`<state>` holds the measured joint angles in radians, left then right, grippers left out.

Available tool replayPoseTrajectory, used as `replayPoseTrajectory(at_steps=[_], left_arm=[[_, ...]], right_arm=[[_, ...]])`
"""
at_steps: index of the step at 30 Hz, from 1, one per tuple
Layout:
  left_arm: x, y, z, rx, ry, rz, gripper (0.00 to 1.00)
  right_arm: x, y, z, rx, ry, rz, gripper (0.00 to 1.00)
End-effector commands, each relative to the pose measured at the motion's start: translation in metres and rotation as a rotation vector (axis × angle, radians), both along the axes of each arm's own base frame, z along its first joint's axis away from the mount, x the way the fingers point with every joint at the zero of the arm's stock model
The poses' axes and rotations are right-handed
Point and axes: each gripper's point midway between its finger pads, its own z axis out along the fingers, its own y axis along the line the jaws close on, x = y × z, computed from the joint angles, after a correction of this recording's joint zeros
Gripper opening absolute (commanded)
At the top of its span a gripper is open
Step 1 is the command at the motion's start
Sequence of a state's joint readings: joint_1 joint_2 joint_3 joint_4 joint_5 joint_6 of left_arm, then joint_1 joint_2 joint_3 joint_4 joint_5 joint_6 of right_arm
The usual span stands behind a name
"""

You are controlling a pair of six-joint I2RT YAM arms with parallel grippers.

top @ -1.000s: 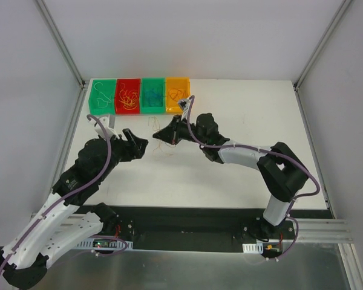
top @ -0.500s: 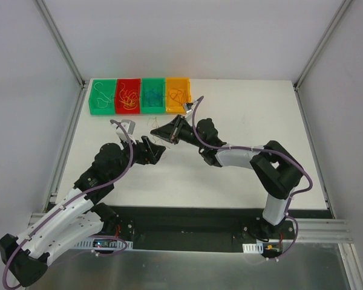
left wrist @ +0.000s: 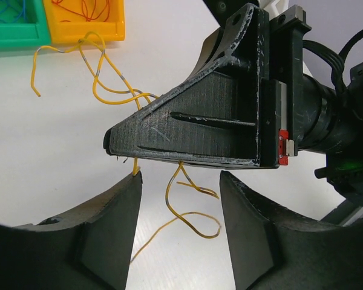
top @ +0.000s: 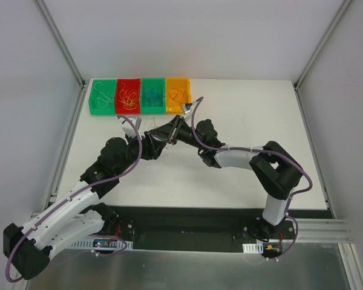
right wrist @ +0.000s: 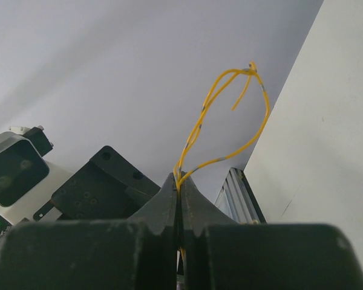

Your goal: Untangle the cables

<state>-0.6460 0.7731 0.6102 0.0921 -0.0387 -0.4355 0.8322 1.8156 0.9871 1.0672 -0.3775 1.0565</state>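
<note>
Separation step: the right gripper (right wrist: 180, 181), jaws pinched tight on the yellow cables (right wrist: 193, 138) near the orange bin (left wrist: 78, 31), dangles strands between the widely spread jaws of the left gripper (left wrist: 180, 178), which must next clamp one strand and pull.

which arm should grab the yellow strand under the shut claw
Left. The left claw is open right under the right claw, which is shut on the yellow cable; the loose strand hangs in the left claw's gap.
</note>
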Motion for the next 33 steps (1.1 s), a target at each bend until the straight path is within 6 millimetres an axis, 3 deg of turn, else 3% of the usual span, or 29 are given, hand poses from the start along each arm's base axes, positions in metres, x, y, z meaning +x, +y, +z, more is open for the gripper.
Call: replayPoseTrajectory(at_steps=[1,7,11,17,22,26,29,30,31,33], left_arm=[[0.014,0.004,0.038,-0.016,-0.113,0.039,0.5],[0.019,0.007,0.034,0.014,-0.108,0.062,0.36],[0.02,0.011,0.031,0.043,-0.083,0.08,0.49],[0.018,0.017,0.034,0.079,-0.108,0.084,0.49],[0.022,0.008,0.034,0.125,-0.118,0.035,0.47],[0.027,0.01,0.03,0.158,-0.119,0.05,0.36],[0.029,0.01,0.03,0.187,-0.136,0.038,0.05],[0.029,0.011,0.03,0.194,-0.14,0.039,0.0],[0.03,0.011,0.028,0.2,-0.14,0.039,0.0],[0.03,0.012,0.027,0.216,-0.142,0.04,0.0]], right_arm=[[-0.002,0.002,0.023,0.075,-0.045,0.003,0.0],[-0.004,0.004,0.024,0.081,-0.047,0.01,0.0],[-0.003,0.004,0.022,0.079,-0.049,0.01,0.0],[-0.005,0.006,0.026,0.107,-0.046,0.029,0.0],[-0.006,0.008,0.028,0.12,-0.045,0.044,0.0],[-0.007,0.007,0.03,0.122,-0.05,0.045,0.0],[-0.007,0.007,0.029,0.123,-0.049,0.042,0.0],[-0.005,0.006,0.029,0.123,-0.051,0.036,0.0],[-0.003,0.006,0.026,0.118,-0.048,0.032,0.0],[0.0,0.004,0.023,0.111,-0.047,0.032,0.1]])
